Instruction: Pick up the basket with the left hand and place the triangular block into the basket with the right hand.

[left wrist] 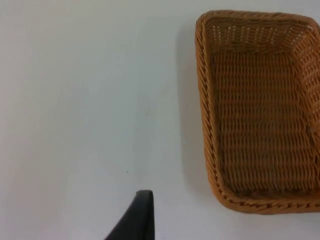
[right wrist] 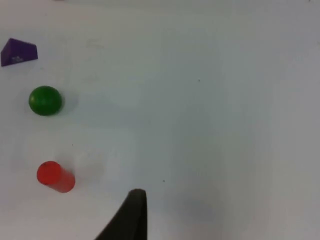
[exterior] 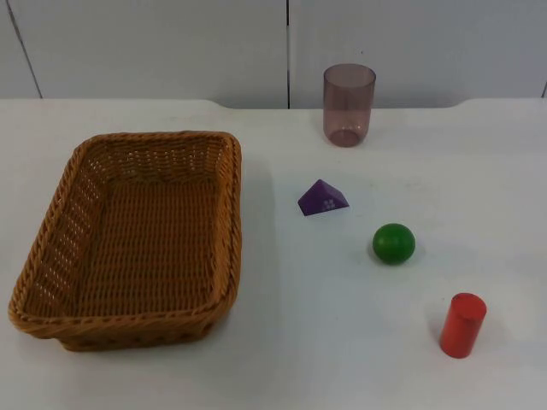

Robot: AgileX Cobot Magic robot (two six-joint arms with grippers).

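Left wrist view: one black fingertip of the left gripper (left wrist: 135, 217) hangs above bare white table (left wrist: 90, 100), well apart from the woven brown wicker basket (left wrist: 260, 115); whether its fingers are spread or closed I cannot tell. The basket sits flat and empty, so lifting it is not yet begun. In the right wrist view the right gripper (right wrist: 127, 217) likewise hovers over bare table, its state impossible to tell, near the upright red wooden cylinder (right wrist: 55, 176). Beyond that lie the green wooden ball (right wrist: 45, 100) and, farthest, the purple triangular block (right wrist: 19, 52). From above, the block rests on the table between the basket and the ball, just beside neither. A translucent purple plastic cup (exterior: 349, 104) stands upright near the grey partition wall (exterior: 171, 43). Both arms appear to be waiting at their start positions.
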